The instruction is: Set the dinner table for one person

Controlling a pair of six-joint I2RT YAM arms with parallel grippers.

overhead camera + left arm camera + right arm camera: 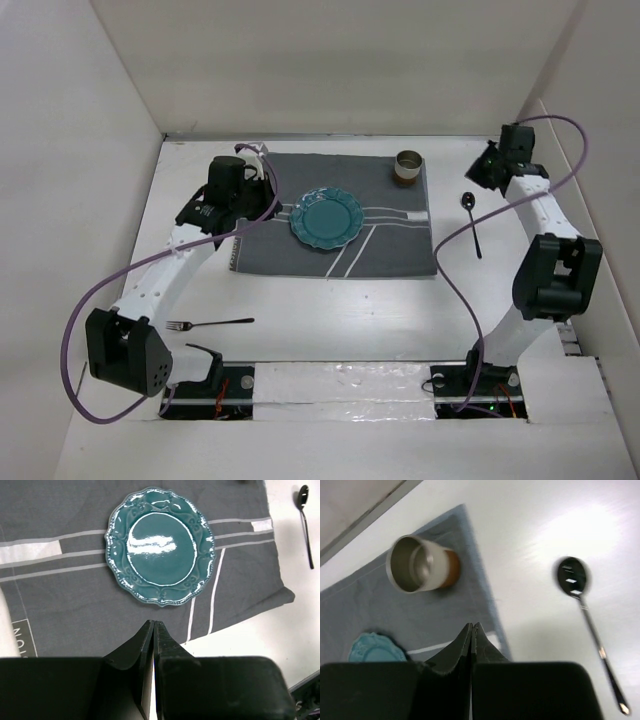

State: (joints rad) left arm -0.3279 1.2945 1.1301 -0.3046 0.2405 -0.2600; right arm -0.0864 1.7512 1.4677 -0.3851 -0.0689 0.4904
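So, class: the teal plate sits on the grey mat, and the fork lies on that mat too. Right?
No: the fork lies off the mat, on the bare table, as the top view shows. The plate is on the mat.

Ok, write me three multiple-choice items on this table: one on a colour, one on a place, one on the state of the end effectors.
1. The plate is:
A. teal
B. red
C. white

2. The spoon lies:
A. on the plate
B. on the bare table, right of the mat
C. under the mat

3. The left end effector and right end effector are:
A. wide open
B. shut and empty
C. shut on the spoon

Answers:
1 A, the glaze reads teal in the top and left wrist views.
2 B, it rests on the white surface beyond the mat's right edge.
3 B, in each wrist view the fingers meet with nothing between them.
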